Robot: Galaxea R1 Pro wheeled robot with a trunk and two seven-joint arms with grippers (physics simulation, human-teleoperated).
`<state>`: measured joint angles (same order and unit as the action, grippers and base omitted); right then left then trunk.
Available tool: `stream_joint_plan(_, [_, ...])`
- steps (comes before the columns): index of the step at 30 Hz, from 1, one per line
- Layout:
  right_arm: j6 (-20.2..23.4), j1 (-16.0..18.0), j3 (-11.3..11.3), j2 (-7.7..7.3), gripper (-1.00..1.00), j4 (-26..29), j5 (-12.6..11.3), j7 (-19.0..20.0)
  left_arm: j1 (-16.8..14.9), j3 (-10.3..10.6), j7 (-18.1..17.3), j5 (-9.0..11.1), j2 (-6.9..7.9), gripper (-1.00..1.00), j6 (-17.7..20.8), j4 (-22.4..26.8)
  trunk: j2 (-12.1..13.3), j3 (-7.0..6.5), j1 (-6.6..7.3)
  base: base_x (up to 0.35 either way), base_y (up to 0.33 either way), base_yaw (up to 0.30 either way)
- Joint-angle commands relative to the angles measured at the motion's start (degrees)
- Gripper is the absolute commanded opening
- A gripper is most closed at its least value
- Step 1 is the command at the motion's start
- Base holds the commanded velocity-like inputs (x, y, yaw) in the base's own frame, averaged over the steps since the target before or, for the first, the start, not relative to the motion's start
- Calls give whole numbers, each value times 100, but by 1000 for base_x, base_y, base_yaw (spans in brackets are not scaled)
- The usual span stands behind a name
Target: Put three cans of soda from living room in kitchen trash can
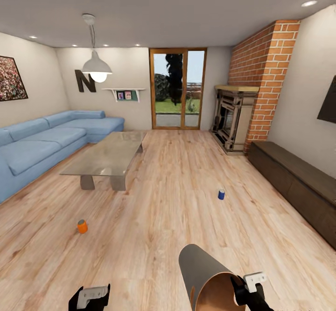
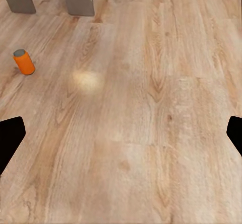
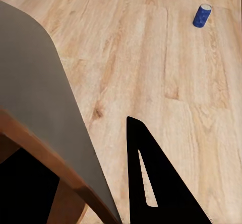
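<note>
I am in the living room. An orange can of soda (image 1: 82, 226) (image 2: 23, 62) stands upright on the wood floor ahead to my left. A dark blue can of soda (image 1: 221, 194) (image 3: 201, 15) stands farther off to the right. My right gripper (image 1: 239, 289) (image 3: 85, 194) is shut on the rim of the tash can (image 1: 205, 278) (image 3: 35, 98), which is tilted on its side, grey outside and orange-brown inside, with its mouth toward me. My left gripper (image 1: 91, 297) (image 2: 121, 133) hangs open over bare floor, well short of the orange can.
A blue sofa (image 1: 42, 143) lines the left wall, with a glossy low table (image 1: 109, 155) in front of it. At the right stand the brick fireplace (image 1: 233, 120) and a long dark bench (image 1: 298, 180). Glass doors (image 1: 178, 89) are at the far end.
</note>
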<state>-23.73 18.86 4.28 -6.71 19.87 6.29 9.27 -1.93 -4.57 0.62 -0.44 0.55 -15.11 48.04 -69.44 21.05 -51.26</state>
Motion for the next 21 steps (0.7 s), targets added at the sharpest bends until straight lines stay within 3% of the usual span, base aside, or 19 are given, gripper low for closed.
stream_joint_plan(1, [-2,3,21,2,-100,10,-15,31,0,0,0,0,-1,100,0,-2,0,-8,0,74,314,-170])
stream_joint_plan(21, [-2,3,21,2,-100,0,-14,31,0,0,-7,0,4,100,0,11,0,-114,0,74,314,-128])
